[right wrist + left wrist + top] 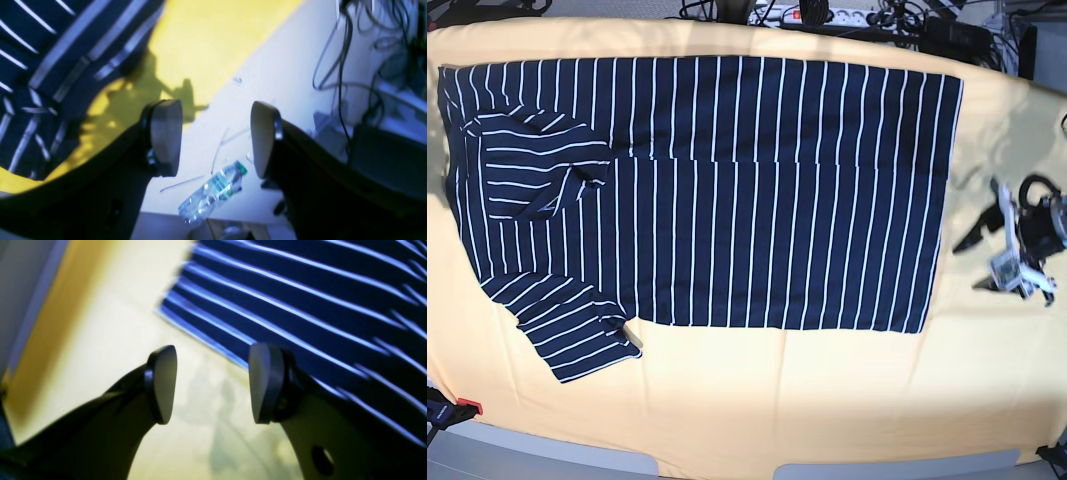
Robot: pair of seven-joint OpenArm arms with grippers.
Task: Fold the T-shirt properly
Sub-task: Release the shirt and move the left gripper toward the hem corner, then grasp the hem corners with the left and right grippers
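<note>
The dark navy T-shirt (727,190) with thin white stripes lies flat on the yellow table (827,400). Its hem is on the right. One sleeve (537,160) is folded in over the body; the other (577,340) sticks out at the lower left. My left gripper (972,265) is open and empty just right of the hem; in the left wrist view it (213,383) hovers at the shirt's edge (300,306). My right gripper (217,136) is open and empty over the table's edge, with the shirt (50,50) at its upper left. It does not show in the base view.
A plastic water bottle (213,193) lies on the floor below the table's edge. Cables (343,66) and dark boxes are beyond it. A power strip (807,12) and cables sit behind the table. Bare yellow table runs along the front.
</note>
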